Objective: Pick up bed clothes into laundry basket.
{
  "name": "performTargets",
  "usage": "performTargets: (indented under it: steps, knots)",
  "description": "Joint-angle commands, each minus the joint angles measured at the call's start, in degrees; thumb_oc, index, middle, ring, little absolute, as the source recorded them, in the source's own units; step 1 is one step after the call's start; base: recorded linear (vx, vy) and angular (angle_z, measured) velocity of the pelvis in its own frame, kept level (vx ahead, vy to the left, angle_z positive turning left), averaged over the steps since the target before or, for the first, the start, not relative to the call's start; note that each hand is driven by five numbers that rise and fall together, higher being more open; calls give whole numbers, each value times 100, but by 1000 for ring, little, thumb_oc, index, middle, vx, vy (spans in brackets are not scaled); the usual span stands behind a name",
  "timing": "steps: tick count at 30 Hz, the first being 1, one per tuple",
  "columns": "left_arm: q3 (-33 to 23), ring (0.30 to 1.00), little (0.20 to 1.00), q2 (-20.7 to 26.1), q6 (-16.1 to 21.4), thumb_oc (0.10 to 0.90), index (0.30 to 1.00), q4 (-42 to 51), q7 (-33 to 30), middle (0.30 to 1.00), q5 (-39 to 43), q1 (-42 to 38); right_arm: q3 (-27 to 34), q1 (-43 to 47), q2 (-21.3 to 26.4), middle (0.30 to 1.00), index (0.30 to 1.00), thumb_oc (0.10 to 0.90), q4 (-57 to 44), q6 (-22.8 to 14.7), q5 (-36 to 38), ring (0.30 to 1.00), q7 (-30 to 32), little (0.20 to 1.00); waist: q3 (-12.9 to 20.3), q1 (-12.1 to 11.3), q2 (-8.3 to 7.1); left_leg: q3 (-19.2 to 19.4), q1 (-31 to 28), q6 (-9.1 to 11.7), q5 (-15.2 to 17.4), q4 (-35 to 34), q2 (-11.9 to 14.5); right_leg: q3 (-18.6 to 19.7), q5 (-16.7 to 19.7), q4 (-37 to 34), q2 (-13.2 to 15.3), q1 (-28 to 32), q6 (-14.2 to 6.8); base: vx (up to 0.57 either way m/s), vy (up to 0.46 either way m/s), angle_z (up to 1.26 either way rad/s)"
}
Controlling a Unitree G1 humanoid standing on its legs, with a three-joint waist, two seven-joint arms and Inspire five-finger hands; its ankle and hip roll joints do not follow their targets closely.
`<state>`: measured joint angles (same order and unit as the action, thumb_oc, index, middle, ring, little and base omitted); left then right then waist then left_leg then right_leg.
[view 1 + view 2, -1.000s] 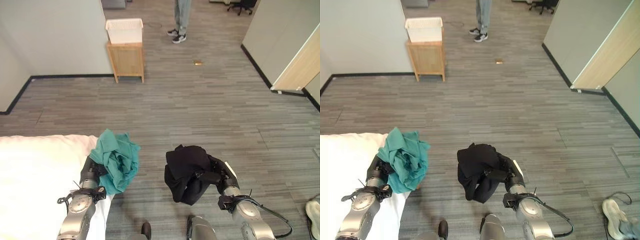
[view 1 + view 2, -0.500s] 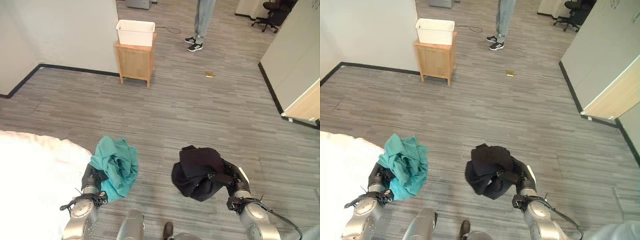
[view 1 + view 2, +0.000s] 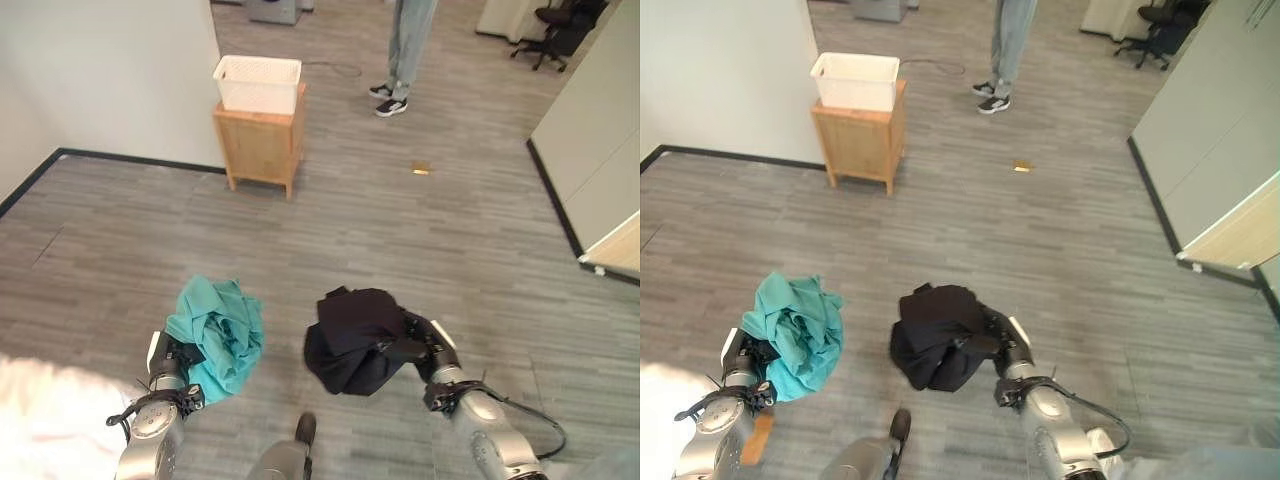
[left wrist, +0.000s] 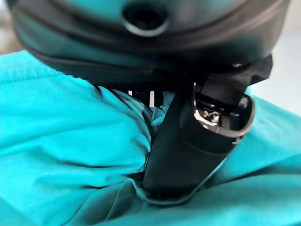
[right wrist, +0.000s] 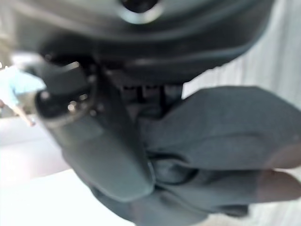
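— What can't you read here, item by item?

— Left hand (image 3: 172, 357): your view of its fingers is buried under the teal garment (image 3: 215, 335). Right hand (image 3: 428, 345): fingers hidden in the black garment (image 3: 358, 340). Person (image 3: 404, 50): cut off above the legs by the top edge.

— And farther out?

— White laundry basket (image 3: 257, 83): you can't see its inside. Small tan object (image 3: 421, 168) on the floor: too small to identify. Bed (image 3: 45, 415): only a corner, cut by the lower left edge.
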<state>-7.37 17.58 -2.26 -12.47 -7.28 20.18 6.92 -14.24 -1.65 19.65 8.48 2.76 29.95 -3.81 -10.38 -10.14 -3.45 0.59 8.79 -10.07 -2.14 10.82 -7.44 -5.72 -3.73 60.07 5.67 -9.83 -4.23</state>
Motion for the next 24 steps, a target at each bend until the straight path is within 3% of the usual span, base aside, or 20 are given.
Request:
performTargets:
  steps: [1,3,4,5,6,7,8,10,12,13,14,15,16,17,18,19,20,22,24]
  knots:
    - [122,300,300,883,578,400,300,973,61,300,-150,-386,532,655,-138,300,300,400,-71,-417,-17,300,-195,300,320,93,277,-479,-805,363,-75,-766,348,170,1179,-1234,-51,-276,-253,461,66,29]
    - [135,300,300,876,590,400,300,1011,77,300,-95,-379,583,599,-103,300,300,400,-99,-373,13,300,-196,300,300,227,349,-597,-1053,360,-41,-858,391,13,1112,-1300,-49,-470,-241,533,16,36]
    - [110,300,300,923,631,400,300,1025,119,300,-121,-408,735,504,6,300,300,400,-71,-420,-12,300,-173,300,284,409,328,-821,-1451,496,140,-973,347,-157,1026,-2603,113,-767,-208,878,-81,58]
    - [128,300,300,937,639,400,300,1004,122,300,-125,-427,802,471,51,300,300,400,-35,-418,-36,300,-147,300,270,515,300,-973,-1663,580,277,-1021,354,-148,1066,-3406,125,-734,-227,1021,-194,94]
    - [148,300,300,960,644,400,300,953,124,300,-123,-493,881,417,87,300,300,400,-5,-434,-49,300,-95,300,276,638,251,-1172,-1904,682,420,-1041,364,46,1136,-4524,7,-726,-273,554,-137,112]
    - [151,300,300,963,647,400,300,948,124,300,-122,-497,884,417,85,300,300,400,-5,-434,-49,300,-95,300,267,651,265,-1187,-1913,687,408,-1045,382,18,1198,-4629,-7,-662,-270,828,-211,115]
    - [165,300,300,980,665,400,300,893,137,300,-100,-594,1063,267,135,300,300,400,-82,-429,-93,300,-23,300,279,800,204,-1478,-2246,855,657,-1029,498,411,1369,-5787,36,-675,-443,777,-196,94]
    - [158,300,300,953,705,400,300,855,93,300,-134,-667,1224,171,211,300,300,400,-74,-461,-242,300,-5,300,364,903,181,-1571,-2587,997,859,-852,730,387,1609,-6078,130,-788,-662,918,-242,105]
    - [197,300,300,876,763,400,300,849,206,300,-116,-650,1274,126,234,300,300,400,-15,-486,-336,300,-51,300,508,917,138,-1515,-2625,1196,742,-435,989,144,1646,-5927,172,-585,-649,705,-249,89]
    - [229,300,300,806,736,400,300,816,208,300,-213,-590,1262,107,294,300,300,400,42,-526,-484,300,-50,300,601,952,164,-1482,-2511,1292,440,104,1121,178,1533,-5678,55,-495,-516,654,-250,57]
    - [293,300,300,749,745,400,300,781,221,300,-129,-571,1237,90,349,300,300,400,133,-554,-590,300,44,300,589,1020,164,-1429,-2289,1390,-312,942,1191,300,1508,-5503,-86,-369,-366,707,-315,62]
    - [316,300,300,725,705,400,300,769,196,300,-87,-625,1263,62,340,300,300,400,24,-541,-499,300,2,300,561,1049,163,-1133,-1891,1480,-1042,2042,1431,201,1227,-5383,-168,-126,-172,651,-406,48]
    - [359,300,300,729,683,400,300,773,189,300,-27,-706,1267,35,326,300,300,400,-35,-546,-285,300,39,300,462,1024,39,-968,-1230,1412,-1205,2946,1420,200,1136,-5411,-173,123,10,409,-316,29]
    - [363,300,300,736,683,400,300,770,188,300,-26,-716,1273,39,321,300,300,400,-36,-545,-283,300,39,300,487,1047,20,-999,-1147,1412,-1211,2996,1391,182,1158,-5419,-146,82,8,446,-456,16]
    - [487,300,300,759,638,400,300,784,165,300,53,-859,1234,63,367,300,300,400,25,-597,-106,300,158,300,184,792,-155,-908,-85,1044,-847,4249,1158,238,796,-5360,-282,498,331,271,-288,14]
    - [489,300,300,763,638,400,300,781,164,300,53,-870,1238,73,363,300,300,400,29,-599,-106,300,158,300,193,802,-167,-916,-42,1039,-859,4267,1142,229,807,-5359,-267,471,328,687,-437,7]
    - [590,300,300,722,616,400,300,809,137,300,140,-1004,1237,156,473,300,300,400,9,-549,-92,300,255,300,118,519,-175,-625,923,1055,-485,4178,976,207,536,-5448,-303,955,377,555,-158,-6]
    - [634,300,300,701,624,400,300,822,164,300,210,-990,1235,190,470,300,300,400,-4,-549,-17,300,227,300,119,437,-175,-584,1113,1073,-502,3987,915,221,459,-5457,-282,1069,375,508,-91,-8]
    - [700,300,300,696,668,400,300,827,281,300,206,-832,1216,342,508,300,300,400,-62,-608,42,300,141,300,242,149,-42,-221,1350,1115,-592,1770,916,211,145,-5615,-423,1582,297,880,44,-45]
